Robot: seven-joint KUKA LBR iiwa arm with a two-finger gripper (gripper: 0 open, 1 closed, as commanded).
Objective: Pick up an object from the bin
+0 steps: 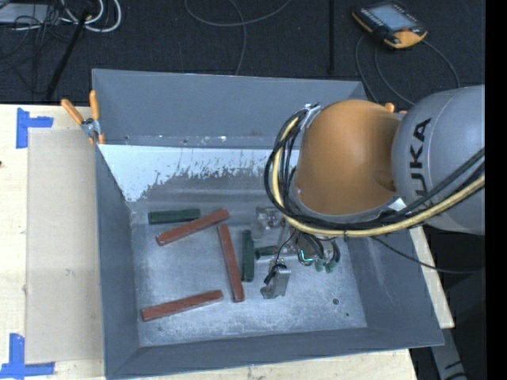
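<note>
— Where is the arm?

— It comes in from the right, and its orange cover hangs over the right-hand middle of the bin. The hand shows just below that cover, low over the bin's floor and a little right of centre.

— Is the hand apart or together?

— That cannot be told; cables and the cover crowd it from above. Nothing can be made out in its grip.

— What lies nearest to it?

— A short dark green bar, lying flat and level in the view, just left of the hand. Whether the two touch cannot be told. Left of it another green bar runs up and down in the view, and right against that one's far side lies a long red-brown stick, nearly parallel to it.

— And the rest?

— A slanted red-brown stick lies further left, its right end near the top of the long one. Just above its left end lies a third dark green bar, level in the view. The lowest red-brown stick lies near the front-left corner, well apart from the hand. All six pieces lie singly on the floor, none stacked.
</note>
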